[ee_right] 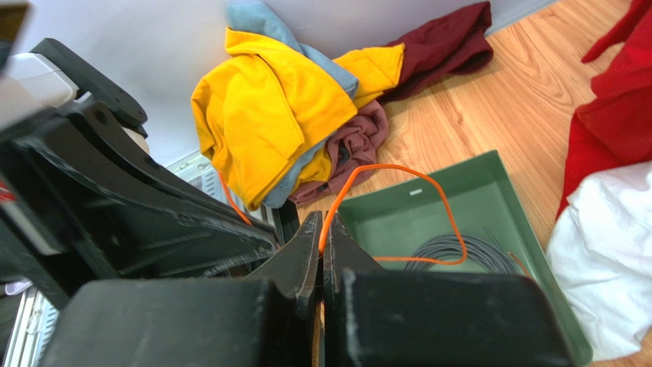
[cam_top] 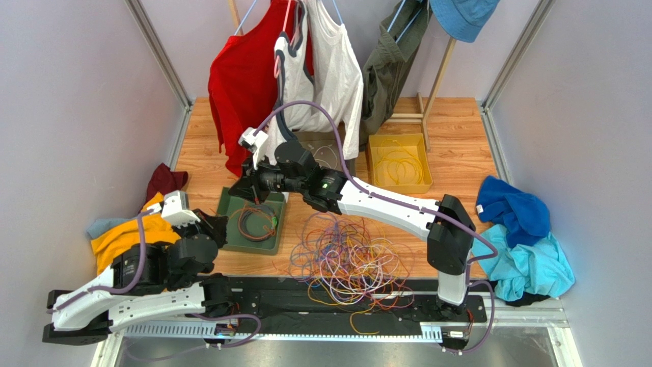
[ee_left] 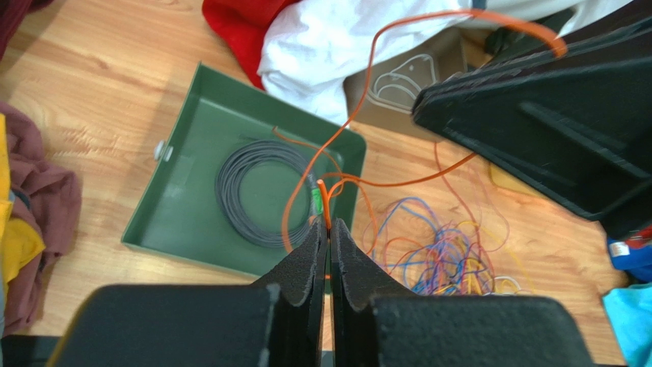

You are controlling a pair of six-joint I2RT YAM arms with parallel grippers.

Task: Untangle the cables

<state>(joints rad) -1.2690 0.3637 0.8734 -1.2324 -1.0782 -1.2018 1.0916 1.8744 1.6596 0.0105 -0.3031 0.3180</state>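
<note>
The cables (cam_top: 348,260) lie in a loose many-coloured snarl on the wooden floor, also in the left wrist view as the cables (ee_left: 444,260). One orange cable (ee_left: 324,200) runs out of it over the green tray (ee_left: 191,130). My left gripper (ee_left: 329,226) is shut on this orange cable above the tray's left edge. The same orange cable (ee_right: 383,166) arcs up to my right gripper (ee_right: 322,229), which is shut on it too. From above, the left gripper (cam_top: 220,228) and the right gripper (cam_top: 236,191) face each other across the green tray (cam_top: 229,205).
A grey wire coil (ee_left: 256,195) lies in the green tray. A yellow tray (cam_top: 398,182) holds yellow wire at the back right, next to a brown box (cam_top: 320,147). Clothes hang on a rack (cam_top: 306,69). More clothes are piled at left (cam_top: 126,237) and right (cam_top: 524,245).
</note>
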